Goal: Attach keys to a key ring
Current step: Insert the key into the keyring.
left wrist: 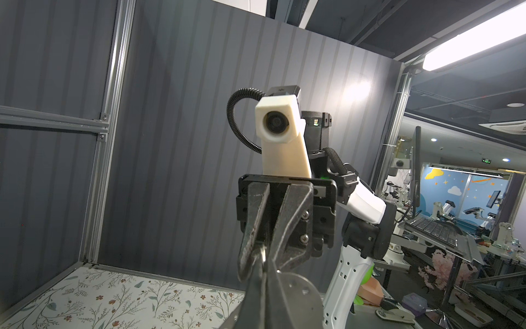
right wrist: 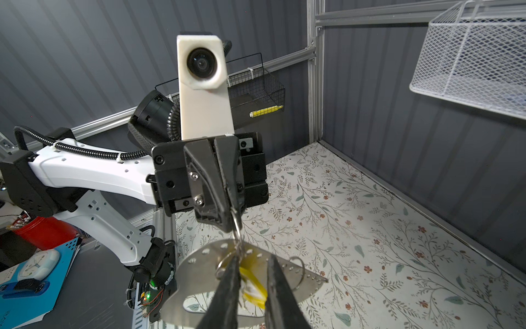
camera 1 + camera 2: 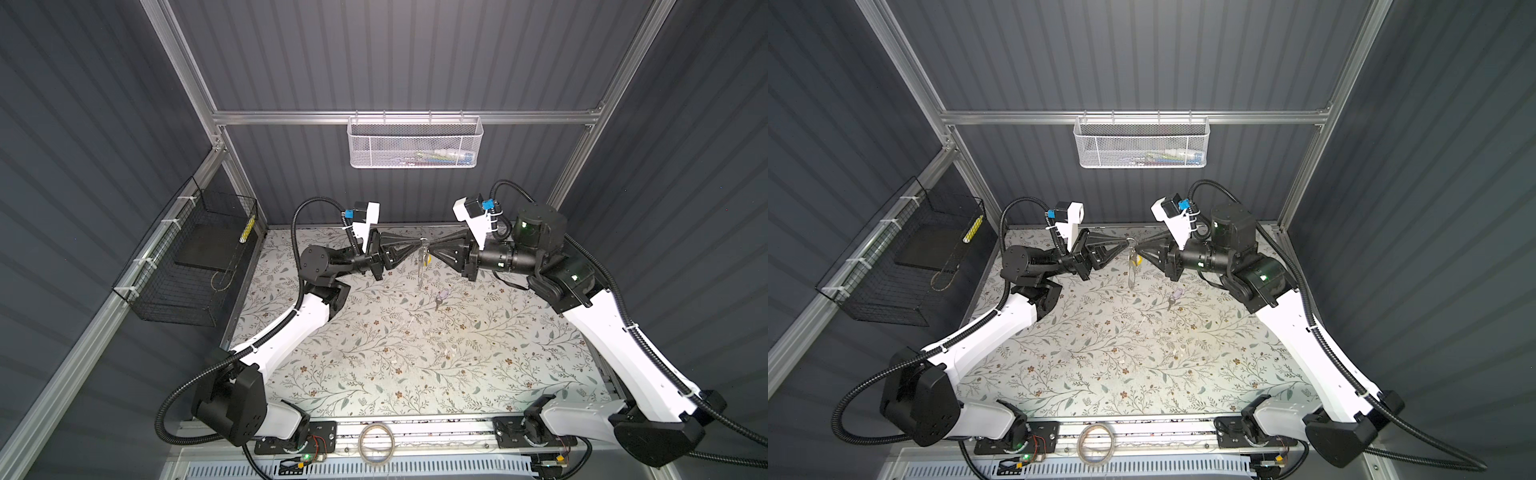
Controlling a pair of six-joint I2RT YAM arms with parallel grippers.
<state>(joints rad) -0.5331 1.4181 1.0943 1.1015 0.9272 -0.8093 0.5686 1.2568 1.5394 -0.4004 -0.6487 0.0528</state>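
Both grippers meet tip to tip above the back middle of the table. My left gripper [image 3: 415,246] [image 1: 264,266] [image 2: 234,212] is shut on a small split ring [image 2: 236,225] from which the key ring [image 2: 199,273] [image 3: 422,272] [image 3: 1132,274] hangs, a flat grey metal plate with an oval opening. My right gripper [image 3: 432,250] [image 2: 252,259] faces it, part open around the yellow key [image 2: 253,286] [image 3: 427,260] against the plate. The lilac key [image 3: 441,296] [image 3: 1175,296] lies on the floral table below, right of the hanging plate.
A white mesh basket [image 3: 415,141] hangs on the back rail. A black wire basket [image 3: 187,266] is fixed to the left wall. A translucent tape roll [image 3: 376,442] lies on the front rail between the arm bases. The floral table top [image 3: 415,365] spreads below both arms.
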